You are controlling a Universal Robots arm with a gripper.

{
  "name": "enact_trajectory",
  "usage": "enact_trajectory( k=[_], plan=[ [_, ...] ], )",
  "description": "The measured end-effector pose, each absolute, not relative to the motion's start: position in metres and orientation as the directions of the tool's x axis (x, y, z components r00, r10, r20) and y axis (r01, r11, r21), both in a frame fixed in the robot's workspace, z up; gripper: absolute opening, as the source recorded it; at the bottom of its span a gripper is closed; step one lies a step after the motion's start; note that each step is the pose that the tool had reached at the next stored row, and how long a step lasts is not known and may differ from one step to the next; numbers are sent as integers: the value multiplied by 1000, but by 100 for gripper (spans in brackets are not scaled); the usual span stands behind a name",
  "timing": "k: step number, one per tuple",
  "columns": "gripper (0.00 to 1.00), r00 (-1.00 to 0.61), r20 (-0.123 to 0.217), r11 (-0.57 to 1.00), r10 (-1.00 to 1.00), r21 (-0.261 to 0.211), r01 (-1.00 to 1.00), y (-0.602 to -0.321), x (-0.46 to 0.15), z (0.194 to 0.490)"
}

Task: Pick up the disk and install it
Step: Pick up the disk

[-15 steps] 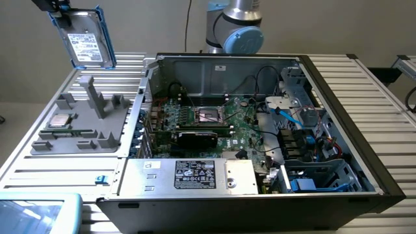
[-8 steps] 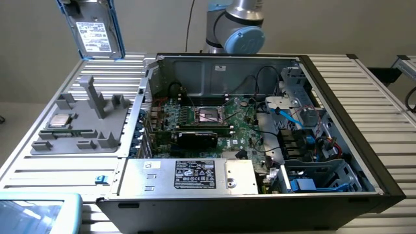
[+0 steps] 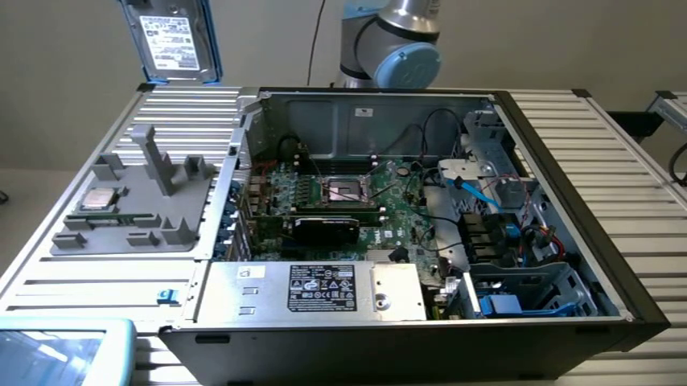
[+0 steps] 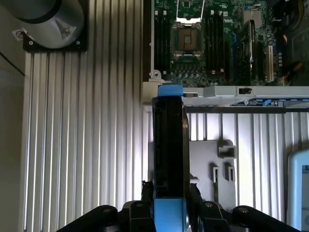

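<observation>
Exterior view: the disk hangs in the air at the upper left of the frame, above the far corner of the ribbed desk, label facing the camera, blue rails along both long edges. Wrist view: the disk is seen edge-on, clamped between the black fingers of the claw. Claw is clenched on the disk; the exact pad contact is partly hidden by the blue rail, but it appears to press both flat faces. The open computer case lies at frame centre, motherboard exposed, the silver box with a black label at its near edge. The grey fixture tray sits at left and carries the processor chip. The arm's base stands behind the case.
</observation>
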State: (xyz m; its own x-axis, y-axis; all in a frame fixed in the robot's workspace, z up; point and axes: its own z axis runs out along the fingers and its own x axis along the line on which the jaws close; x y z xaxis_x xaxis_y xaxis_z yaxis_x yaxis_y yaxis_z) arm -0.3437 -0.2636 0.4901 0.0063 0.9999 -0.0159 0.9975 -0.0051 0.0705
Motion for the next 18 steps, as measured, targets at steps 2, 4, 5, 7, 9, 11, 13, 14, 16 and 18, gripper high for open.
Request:
enact_trajectory(
  k=[2,4,5,7,9,11,13,14,16,18],
  plan=[
    [37,6,-16,-5,1000,67,998,-268,-338,495],
    [37,6,-16,-5,1000,64,998,-274,-333,498],
    [37,6,-16,-5,1000,62,998,-277,-331,499],
    [37,6,-16,-5,1000,58,998,-283,-326,502],
    [37,6,-16,-5,1000,54,999,-289,-320,504],
    [37,6,-16,-5,1000,51,999,-295,-315,507],
    [37,6,-16,-5,1000,48,999,-298,-311,508],
    [37,7,-16,-6,1000,47,999,-299,-311,508],
    [37,7,-16,-7,1000,47,999,-299,-311,508],
    [37,7,-16,-7,1000,47,999,-299,-311,508]
  ],
)
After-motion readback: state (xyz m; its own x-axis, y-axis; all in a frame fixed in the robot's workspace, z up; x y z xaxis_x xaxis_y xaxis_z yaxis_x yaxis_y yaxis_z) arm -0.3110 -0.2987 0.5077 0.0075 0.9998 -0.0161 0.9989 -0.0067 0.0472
